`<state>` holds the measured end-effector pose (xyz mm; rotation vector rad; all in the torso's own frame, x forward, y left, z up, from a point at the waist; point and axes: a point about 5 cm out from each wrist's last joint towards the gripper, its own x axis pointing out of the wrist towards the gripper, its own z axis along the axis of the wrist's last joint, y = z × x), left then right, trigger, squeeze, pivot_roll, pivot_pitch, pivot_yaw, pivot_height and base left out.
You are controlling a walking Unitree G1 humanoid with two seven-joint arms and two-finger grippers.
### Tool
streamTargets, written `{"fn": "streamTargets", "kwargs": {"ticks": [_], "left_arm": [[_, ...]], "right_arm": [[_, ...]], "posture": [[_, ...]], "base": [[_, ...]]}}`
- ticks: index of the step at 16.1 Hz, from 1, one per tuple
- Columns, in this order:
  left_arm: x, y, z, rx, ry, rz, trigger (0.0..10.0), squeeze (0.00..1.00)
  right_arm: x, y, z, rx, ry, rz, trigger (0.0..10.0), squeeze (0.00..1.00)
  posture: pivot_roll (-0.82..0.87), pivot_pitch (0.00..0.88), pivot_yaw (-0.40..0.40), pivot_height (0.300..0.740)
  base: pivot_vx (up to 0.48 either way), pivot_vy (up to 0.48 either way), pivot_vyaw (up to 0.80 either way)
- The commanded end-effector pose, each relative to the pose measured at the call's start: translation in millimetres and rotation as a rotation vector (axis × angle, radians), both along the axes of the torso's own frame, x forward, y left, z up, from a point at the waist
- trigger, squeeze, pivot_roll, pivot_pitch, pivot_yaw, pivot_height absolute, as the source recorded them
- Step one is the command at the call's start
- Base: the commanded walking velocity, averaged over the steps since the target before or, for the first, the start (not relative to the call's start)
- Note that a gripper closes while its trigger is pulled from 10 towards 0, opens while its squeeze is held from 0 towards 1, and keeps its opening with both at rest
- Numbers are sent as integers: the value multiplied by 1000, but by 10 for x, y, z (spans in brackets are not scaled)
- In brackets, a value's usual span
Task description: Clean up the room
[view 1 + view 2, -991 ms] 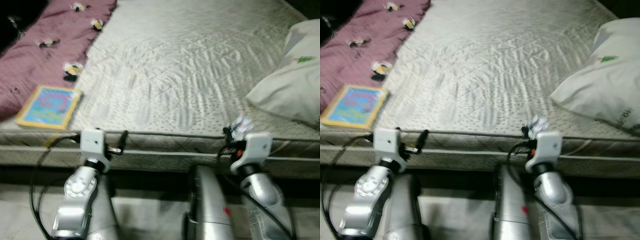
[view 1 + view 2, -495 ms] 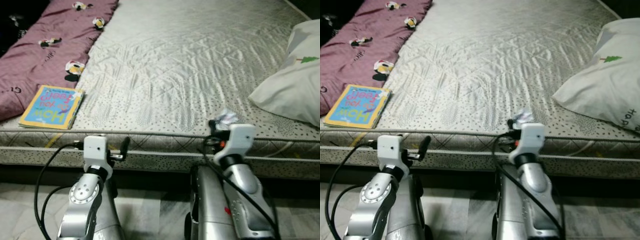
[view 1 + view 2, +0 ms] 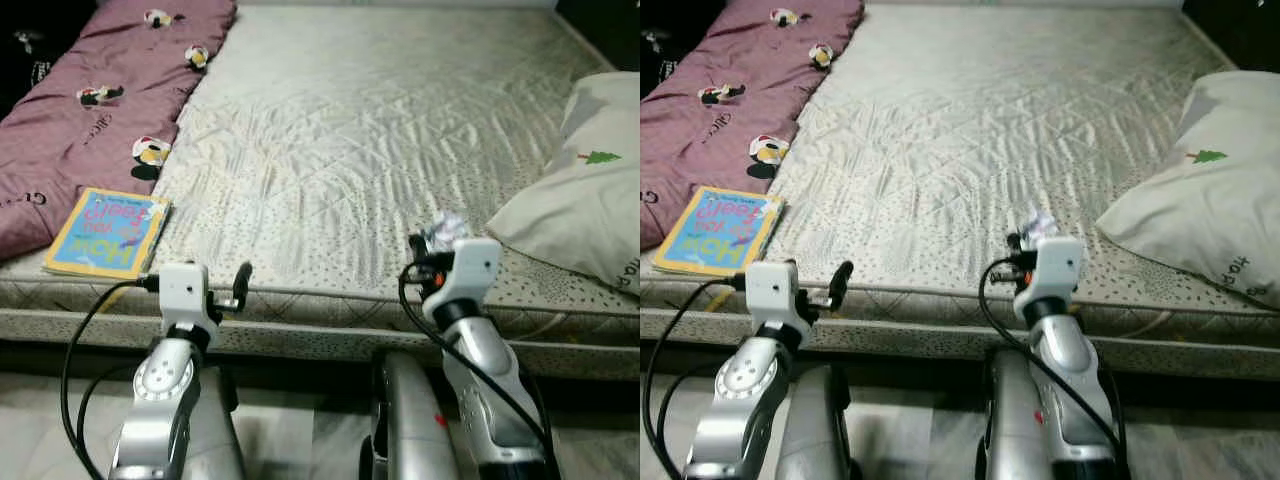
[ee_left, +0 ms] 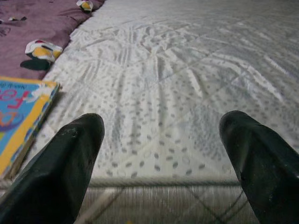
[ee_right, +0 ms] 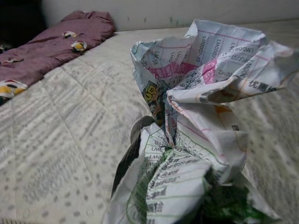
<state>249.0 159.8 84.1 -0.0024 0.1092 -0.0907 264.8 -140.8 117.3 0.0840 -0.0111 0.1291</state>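
We stand at the near edge of a bed [image 3: 380, 130] covered in a pale quilted mattress cover, both arms raised toward it.

Our right gripper [image 3: 432, 243] is clamped on a crumpled wad of printed paper [image 5: 196, 126] — in the right wrist view the paper bulges up and outward from between the fingers, with pink, green and black print on its creased faces. From the head views the wad [image 3: 443, 229] sits at the fingertip end of the gripper, just above the front strip of the mattress. Beyond those fingers, off to their right, lies a white pillow [image 3: 585, 205] with a small green tree mark, near but not touching the paper.

Our left gripper [image 4: 161, 158] hovers with its two black fingers [image 4: 70, 168] spread wide apart, nothing between them. Past the fingertips the dotted quilt runs away flat; the mattress edge lies just under them. To the left of the left finger rests a thin blue and yellow children's book [image 3: 108, 232], flat on the bed near its front edge — apart from the gripper. Farther beyond the book, a maroon blanket [image 3: 95, 110] with small cartoon patches stretches along the left side of the bed.

Below the mattress, pale floor [image 3: 40, 420] shows beside our arms.
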Motion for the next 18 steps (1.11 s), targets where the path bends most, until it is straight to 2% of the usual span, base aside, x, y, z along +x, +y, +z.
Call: {"fn": "streamTargets", "kwargs": {"ticks": [1,6,8,10,13,18], "left_arm": [[-8,13,-54,2,23,10,10000,0],[58,-107,-62,0,35,14,10000,0],[62,-98,-56,4,32,21,10000,0],[58,-85,-65,13,37,45,10000,0],[69,-141,-56,7,30,20,10000,0],[58,-129,-58,1,33,14,10000,0]], "right_arm": [[1,-44,-5,-8,12,-14,10000,0],[-47,-98,-34,-10,31,-32,10000,0],[-40,-110,-35,-23,31,-41,10000,0],[-39,-152,-63,-78,42,-86,10000,0],[-69,-169,-62,-71,37,-86,10000,0],[-34,-216,-59,-62,47,-118,10000,0]], "posture": [[-51,0,4,587],[-62,0,1,634],[-63,0,1,652],[-62,0,0,656],[-63,0,0,661],[-61,0,-2,720]], "base": [[0,0,0],[0,0,0],[0,0,0],[0,0,0],[0,0,0],[0,0,0]]}}
